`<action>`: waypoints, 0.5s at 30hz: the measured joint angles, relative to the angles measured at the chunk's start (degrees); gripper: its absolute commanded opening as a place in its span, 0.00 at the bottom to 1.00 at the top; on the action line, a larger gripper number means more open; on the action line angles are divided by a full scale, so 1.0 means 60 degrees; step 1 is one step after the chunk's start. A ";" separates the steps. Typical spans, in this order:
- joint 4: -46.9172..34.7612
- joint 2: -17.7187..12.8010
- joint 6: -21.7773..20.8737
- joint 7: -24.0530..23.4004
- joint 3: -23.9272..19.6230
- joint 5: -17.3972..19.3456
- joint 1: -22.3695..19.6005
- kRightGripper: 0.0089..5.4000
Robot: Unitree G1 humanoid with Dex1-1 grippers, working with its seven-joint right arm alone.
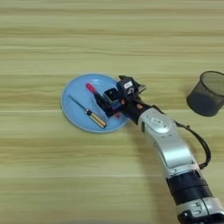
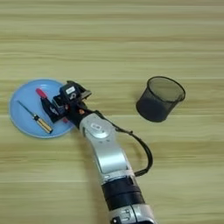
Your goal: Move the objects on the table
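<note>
The slim black marker with a red cap [image 1: 97, 96] lies slanted on a round light-blue plate [image 1: 74, 94], its capped end pointing far-left. The right gripper [image 1: 110, 104], with two black fingers, is at the marker's near-right end over the plate's right part; it is open, not clenched on the marker. Left of the marker on the plate lies a small screwdriver with a yellow handle [image 1: 89, 113]. Well apart to the right, the black wire-mesh pen cup [image 2: 159, 99] stands upright on the light wooden table [image 1: 109, 39].
</note>
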 measured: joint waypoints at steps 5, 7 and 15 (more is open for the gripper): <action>-0.0623 0.0188 0.0298 0.0059 0.0162 0.0178 0.0468 1.00; -0.0733 0.0270 0.0419 0.0100 0.0294 0.0232 0.0559 1.00; -0.1103 0.0593 0.0868 0.0467 0.0828 0.0624 0.0968 1.00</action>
